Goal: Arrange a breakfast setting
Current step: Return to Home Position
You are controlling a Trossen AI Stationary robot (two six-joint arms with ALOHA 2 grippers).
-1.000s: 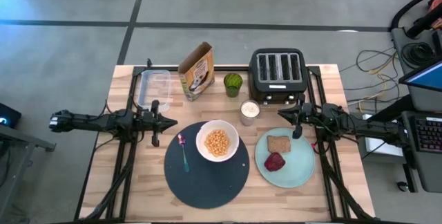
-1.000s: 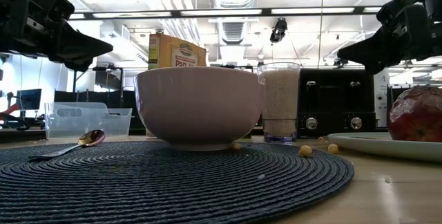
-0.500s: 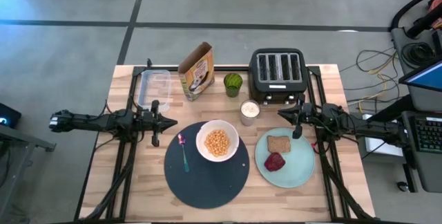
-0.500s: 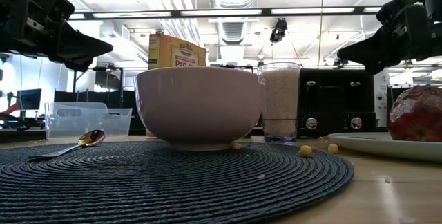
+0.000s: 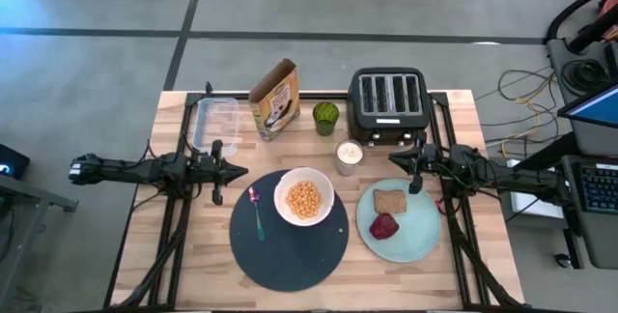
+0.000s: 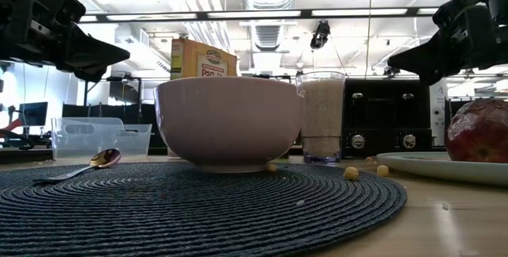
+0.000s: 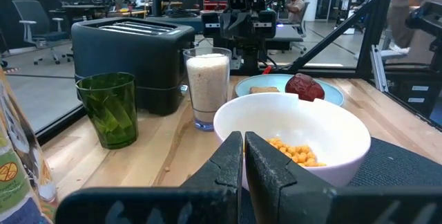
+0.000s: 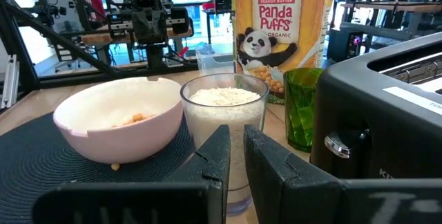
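A dark navy round mat [image 5: 290,241] lies at the table's near middle. On it stand a white bowl [image 5: 304,197] of yellow cereal puffs and a small teal-and-pink spoon [image 5: 257,213]. A pale mint-green plate [image 5: 413,238] to the right carries a brown toast slice [image 5: 391,201] and a dark red food piece [image 5: 384,225]. My left gripper [image 5: 243,170] is shut and empty, held above the table left of the bowl. My right gripper [image 5: 394,162] is shut and empty, above the table right of the glass.
A black four-slot toaster [image 5: 387,99], a green glass [image 5: 325,117], a cereal box [image 5: 275,99] and a clear plastic tub [image 5: 215,122] stand along the far side. A glass of white grain [image 5: 349,156] stands behind the bowl. A few loose puffs [image 6: 351,174] lie on the table.
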